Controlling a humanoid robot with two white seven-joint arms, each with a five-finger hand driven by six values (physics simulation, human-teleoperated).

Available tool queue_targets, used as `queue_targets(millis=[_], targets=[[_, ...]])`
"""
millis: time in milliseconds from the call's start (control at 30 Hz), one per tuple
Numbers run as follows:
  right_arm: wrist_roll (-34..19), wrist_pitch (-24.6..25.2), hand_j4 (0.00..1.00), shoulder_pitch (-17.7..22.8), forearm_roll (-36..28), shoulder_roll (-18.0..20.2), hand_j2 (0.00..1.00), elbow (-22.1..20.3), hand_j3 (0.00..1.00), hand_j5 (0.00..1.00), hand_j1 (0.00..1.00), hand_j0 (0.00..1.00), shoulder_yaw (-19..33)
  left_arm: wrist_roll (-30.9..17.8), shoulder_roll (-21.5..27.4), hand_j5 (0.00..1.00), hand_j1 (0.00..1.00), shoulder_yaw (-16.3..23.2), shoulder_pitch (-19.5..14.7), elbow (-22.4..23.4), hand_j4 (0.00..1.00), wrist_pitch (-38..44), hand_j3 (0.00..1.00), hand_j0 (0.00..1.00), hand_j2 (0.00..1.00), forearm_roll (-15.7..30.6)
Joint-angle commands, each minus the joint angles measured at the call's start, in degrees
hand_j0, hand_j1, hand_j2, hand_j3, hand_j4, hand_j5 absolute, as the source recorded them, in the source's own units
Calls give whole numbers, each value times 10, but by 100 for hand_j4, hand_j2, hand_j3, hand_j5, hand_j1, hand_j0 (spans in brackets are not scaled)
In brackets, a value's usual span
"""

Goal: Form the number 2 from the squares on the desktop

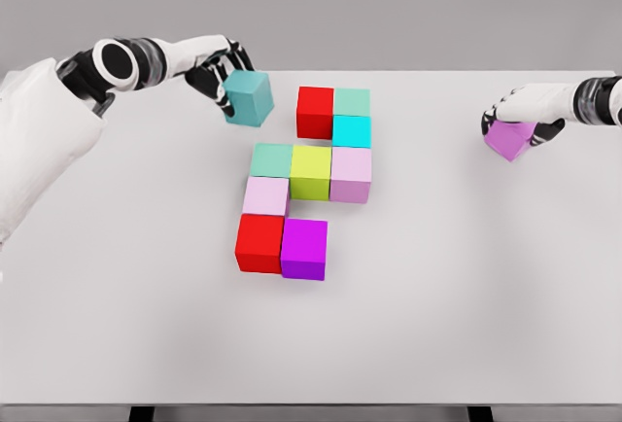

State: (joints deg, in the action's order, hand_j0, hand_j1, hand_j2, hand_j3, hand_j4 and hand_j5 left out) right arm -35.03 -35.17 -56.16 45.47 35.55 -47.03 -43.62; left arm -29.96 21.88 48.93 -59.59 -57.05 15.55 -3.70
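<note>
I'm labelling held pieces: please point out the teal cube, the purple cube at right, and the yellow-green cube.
teal cube (249, 97), head view, front face, in left hand.
purple cube (509, 139), head view, visible face under right hand.
yellow-green cube (311, 171), head view, top face.

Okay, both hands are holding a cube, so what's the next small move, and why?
Probably the left hand should set its teal cube down just left of the top red cube. The 2's top row shows only two cubes, and that spot is bare.
</note>
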Motion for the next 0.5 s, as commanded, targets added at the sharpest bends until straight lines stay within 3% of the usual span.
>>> queue_targets(millis=[0,300,367,433,467], targets=[[0,2,53,0,-13,0,53,-3,53,53,53,53,4,57,-32,38,38,-9,0,45,38,1,38,38,38,1],[0,2,47,-10,-81,22,47,-28,47,47,47,47,6,67,-41,39,39,-9,12,39,39,-3,39,39,39,27],[0,2,49,-11,-129,38,49,-60,49,49,49,49,5,93,-38,39,39,-9,13,41,39,1,39,39,39,24],[0,2,53,-10,-132,50,53,-104,53,53,53,53,0,146,-39,39,39,-4,16,45,39,2,39,39,39,23],[0,2,53,-7,-132,56,53,-126,53,53,53,53,-1,149,-39,39,39,-2,18,48,39,2,39,39,39,23]])
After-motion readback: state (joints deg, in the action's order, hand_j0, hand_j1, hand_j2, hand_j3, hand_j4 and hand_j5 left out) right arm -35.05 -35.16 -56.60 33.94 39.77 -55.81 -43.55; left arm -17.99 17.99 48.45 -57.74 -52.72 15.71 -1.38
